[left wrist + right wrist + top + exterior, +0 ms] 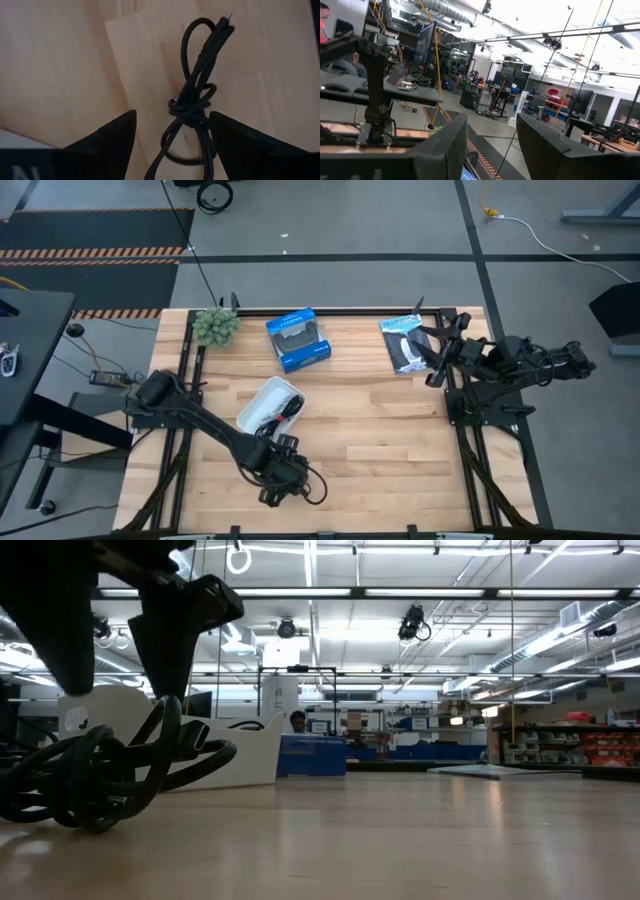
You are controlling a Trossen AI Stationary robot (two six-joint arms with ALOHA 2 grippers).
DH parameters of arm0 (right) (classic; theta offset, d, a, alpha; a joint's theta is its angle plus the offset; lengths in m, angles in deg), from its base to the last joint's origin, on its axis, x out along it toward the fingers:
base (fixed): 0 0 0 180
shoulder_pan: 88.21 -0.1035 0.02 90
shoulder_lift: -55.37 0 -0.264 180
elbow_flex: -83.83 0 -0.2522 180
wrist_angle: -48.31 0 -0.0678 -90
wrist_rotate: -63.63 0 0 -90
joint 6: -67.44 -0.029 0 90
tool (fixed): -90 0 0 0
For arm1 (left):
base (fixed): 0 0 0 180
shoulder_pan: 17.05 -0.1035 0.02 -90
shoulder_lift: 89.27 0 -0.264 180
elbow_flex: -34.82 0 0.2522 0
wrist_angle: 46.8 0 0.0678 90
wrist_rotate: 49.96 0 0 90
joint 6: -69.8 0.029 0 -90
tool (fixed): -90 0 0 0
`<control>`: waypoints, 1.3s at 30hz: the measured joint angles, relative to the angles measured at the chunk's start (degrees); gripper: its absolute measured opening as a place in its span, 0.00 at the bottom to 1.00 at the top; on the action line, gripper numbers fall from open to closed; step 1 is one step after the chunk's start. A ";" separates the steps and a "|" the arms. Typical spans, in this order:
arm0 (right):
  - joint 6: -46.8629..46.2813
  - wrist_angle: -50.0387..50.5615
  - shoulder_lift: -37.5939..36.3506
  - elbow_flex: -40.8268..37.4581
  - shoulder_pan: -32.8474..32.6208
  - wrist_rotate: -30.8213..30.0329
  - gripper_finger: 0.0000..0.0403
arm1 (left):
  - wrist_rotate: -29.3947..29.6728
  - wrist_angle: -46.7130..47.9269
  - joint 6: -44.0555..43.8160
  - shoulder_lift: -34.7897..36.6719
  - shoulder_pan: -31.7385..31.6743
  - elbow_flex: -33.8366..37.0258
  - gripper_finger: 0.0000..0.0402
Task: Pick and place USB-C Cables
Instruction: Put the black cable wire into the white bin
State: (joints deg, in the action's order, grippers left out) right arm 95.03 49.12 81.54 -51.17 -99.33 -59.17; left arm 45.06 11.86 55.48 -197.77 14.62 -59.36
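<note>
A black coiled USB-C cable (195,105) lies on the wooden table near its front edge, and also shows in the high view (314,486) and the low view (90,775). My left gripper (172,114) is open and points down, with one finger on each side of the coil's knotted middle. In the low view the left gripper (115,670) stands just above the cable; I cannot tell whether it touches. A white tray (268,405) behind it holds more cables, white and black with red. My right gripper (436,358) is open, empty and raised at the table's far right.
A blue box (298,338) and a black flat packet (405,343) lie near the table's far edge. A small green plant (215,326) stands at the far left corner. Bare wood lies in the middle and to the right of the left gripper.
</note>
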 joint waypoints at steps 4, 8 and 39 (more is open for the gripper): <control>-0.18 -1.62 1.17 0.00 0.00 0.09 0.44 | 0.03 -0.43 -0.01 -1.83 0.47 0.00 0.64; -0.42 -1.70 2.37 0.00 0.00 0.09 0.44 | -0.34 -1.61 -1.34 -3.43 1.07 0.00 0.64; -3.63 -4.38 4.23 0.00 -4.46 1.40 0.41 | 2.84 8.12 -13.57 -7.44 0.32 -11.35 0.31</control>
State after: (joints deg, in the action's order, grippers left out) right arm 91.41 44.74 85.77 -51.17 -103.79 -57.77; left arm 47.90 19.98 41.92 -205.21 14.94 -70.71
